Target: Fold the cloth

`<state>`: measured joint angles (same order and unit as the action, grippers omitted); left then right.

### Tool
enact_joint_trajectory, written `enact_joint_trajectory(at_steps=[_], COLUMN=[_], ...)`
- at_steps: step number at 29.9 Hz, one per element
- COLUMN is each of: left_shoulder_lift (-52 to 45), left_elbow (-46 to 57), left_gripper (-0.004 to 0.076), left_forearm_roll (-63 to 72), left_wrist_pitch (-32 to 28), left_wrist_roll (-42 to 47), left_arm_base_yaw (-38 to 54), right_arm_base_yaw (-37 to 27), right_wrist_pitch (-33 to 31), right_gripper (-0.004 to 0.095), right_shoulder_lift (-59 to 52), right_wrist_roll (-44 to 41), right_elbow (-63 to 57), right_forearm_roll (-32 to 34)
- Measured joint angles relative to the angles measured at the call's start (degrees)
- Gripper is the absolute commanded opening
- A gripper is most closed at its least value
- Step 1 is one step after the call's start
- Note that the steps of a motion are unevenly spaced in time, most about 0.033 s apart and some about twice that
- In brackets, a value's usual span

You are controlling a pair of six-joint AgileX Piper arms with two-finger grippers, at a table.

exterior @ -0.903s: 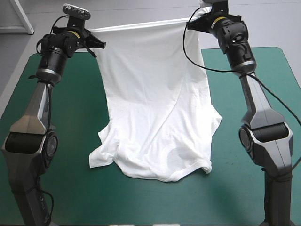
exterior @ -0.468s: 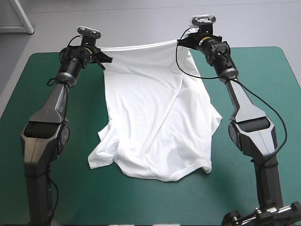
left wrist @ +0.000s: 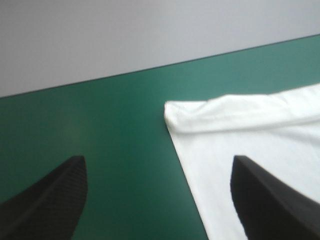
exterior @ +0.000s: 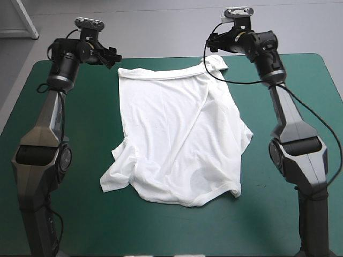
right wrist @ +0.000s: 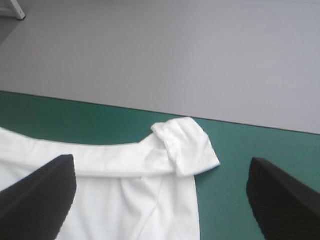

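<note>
One surface (exterior: pixel 59 225), covered in teal-green, carries one white T-shirt (exterior: pixel 177 139). It lies spread across the middle, with its hem toward the far edge and its two rumpled sleeves toward the near edge. One hem corner, on the right side, is turned over on itself. Two tools hang by the far hem corners, the left tool (exterior: pixel 114 55) and the right tool (exterior: pixel 213 40). Each is splayed wide, released, grasping nothing and clear of the fabric.
</note>
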<state>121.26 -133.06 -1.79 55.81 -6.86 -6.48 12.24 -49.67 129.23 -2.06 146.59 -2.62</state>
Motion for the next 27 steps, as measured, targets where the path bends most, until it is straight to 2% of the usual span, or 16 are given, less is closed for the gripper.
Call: enact_joint_trajectory(at_steps=[2, 4, 7, 9, 12, 21, 27], left_shoulder_lift=[-3.19, -5.04, -6.57, -7.69, -11.01, -29.84, -39.65], left_elbow=[-0.84, -1.17, 0.14, 2.82, 12.25, 52.56, 70.45], left_gripper=[0.0531, 0.0510, 0.0507, 0.0507, 0.0507, 0.0508, 0.0508], left_forearm_roll=[0.13, 0.54, 2.32, 4.63, 7.23, 10.97, 15.43], left_wrist_pitch=[7.61, 12.66, 15.50, 15.78, 15.78, 15.19, 11.08], left_wrist_roll=[0.93, 1.42, 1.67, 1.67, 1.62, 0.56, -0.60], left_arm_base_yaw=[0.05, 0.05, 0.11, 0.18, 0.18, 0.29, -1.77], right_arm_base_yaw=[0.00, 0.00, 0.00, 0.00, 0.00, 0.00, 0.00], right_wrist_pitch=[-7.55, -14.01, -20.78, -21.83, -21.88, -21.43, -21.07], right_gripper=[0.0825, 0.0801, 0.0764, 0.0751, 0.0742, 0.0740, 0.0740], right_shoulder_lift=[-4.34, -7.73, -11.37, -12.63, -15.15, -31.31, -35.99], right_wrist_roll=[0.00, 0.00, -0.47, -0.67, -0.80, -0.33, 0.96], right_elbow=[0.50, 0.86, 0.91, 0.38, -4.98, -36.77, -49.48], right_forearm_roll=[0.41, 0.97, 1.85, 1.91, 1.91, 3.05, 3.22])
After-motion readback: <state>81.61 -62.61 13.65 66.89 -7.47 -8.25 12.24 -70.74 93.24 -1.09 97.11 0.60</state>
